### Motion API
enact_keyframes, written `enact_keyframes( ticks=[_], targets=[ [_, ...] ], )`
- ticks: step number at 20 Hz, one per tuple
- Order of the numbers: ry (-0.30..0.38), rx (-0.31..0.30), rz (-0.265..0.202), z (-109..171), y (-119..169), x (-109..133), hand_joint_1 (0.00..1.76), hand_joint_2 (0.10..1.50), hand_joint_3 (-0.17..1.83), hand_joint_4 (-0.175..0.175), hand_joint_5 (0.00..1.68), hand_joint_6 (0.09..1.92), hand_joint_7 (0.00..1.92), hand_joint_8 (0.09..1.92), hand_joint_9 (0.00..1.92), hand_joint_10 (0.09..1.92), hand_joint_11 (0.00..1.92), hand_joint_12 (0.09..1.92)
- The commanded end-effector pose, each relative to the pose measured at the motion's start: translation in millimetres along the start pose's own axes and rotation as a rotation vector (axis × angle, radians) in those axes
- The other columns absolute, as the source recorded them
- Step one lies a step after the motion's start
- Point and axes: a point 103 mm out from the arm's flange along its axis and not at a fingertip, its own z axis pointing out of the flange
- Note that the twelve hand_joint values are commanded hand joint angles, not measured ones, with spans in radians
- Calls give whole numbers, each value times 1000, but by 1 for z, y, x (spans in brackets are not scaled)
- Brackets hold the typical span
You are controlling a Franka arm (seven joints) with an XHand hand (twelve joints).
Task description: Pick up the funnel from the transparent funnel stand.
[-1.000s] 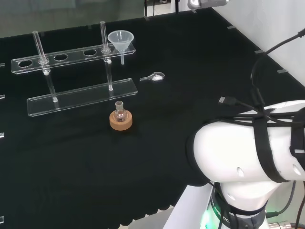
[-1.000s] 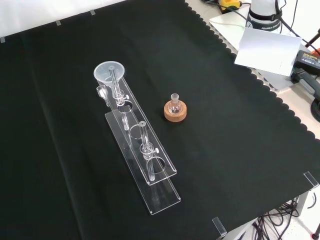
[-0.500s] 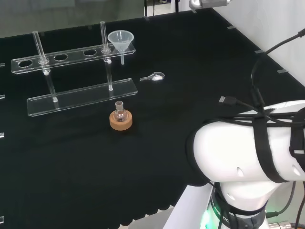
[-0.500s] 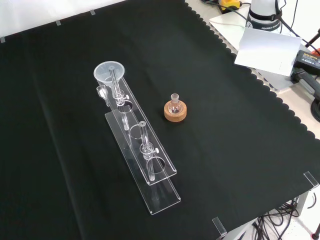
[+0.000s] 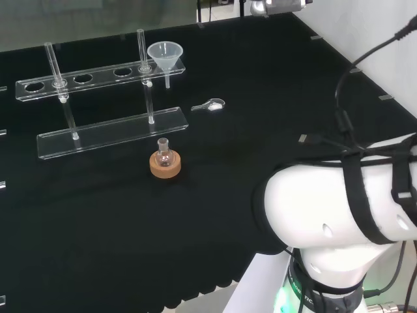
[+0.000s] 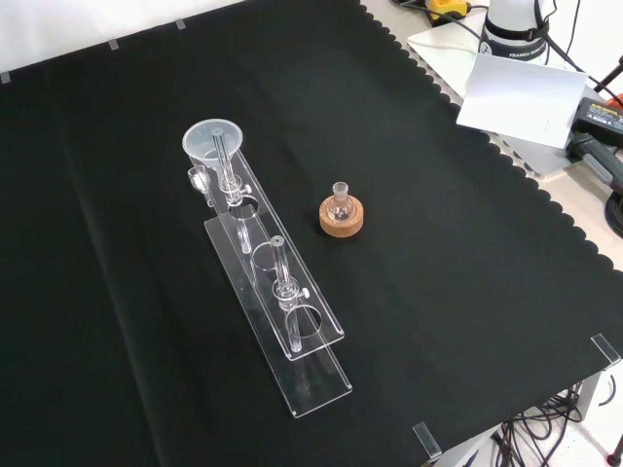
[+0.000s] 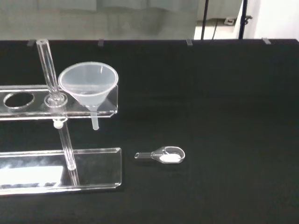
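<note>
In the head view, the small flask (image 5: 163,152) is sitting in its cork ring (image 5: 165,165) nearest. Beyond, at eleven o'clock, the stand (image 5: 98,75) is holding the funnel (image 5: 165,56) at its right end, untouched; reaching and lifting are remaining. I cannot tell the hand's state.

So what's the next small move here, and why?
Probably bring the hand in toward the funnel with fingers open. The funnel sits untouched in the end hole of the stand, its spout hanging through, beside an upright rod. Coming from the open side, away from the rod, looks safest.
</note>
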Motion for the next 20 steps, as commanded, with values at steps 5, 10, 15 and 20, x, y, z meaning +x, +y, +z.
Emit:
enact_keyframes(
  ticks=[5,10,15,20],
  targets=[
    [-27,33,-43,18,73,8,67,1160,338,19,171,87,0,317,117,642,124,1356],
    [-64,99,-72,36,108,29,240,1072,292,16,162,87,4,342,138,657,126,1362],
    [-90,173,-98,59,136,46,347,992,268,13,167,87,20,409,184,687,128,1378],
    [-112,224,-129,75,157,60,383,957,266,12,168,87,15,469,196,703,128,1387]
  ],
)
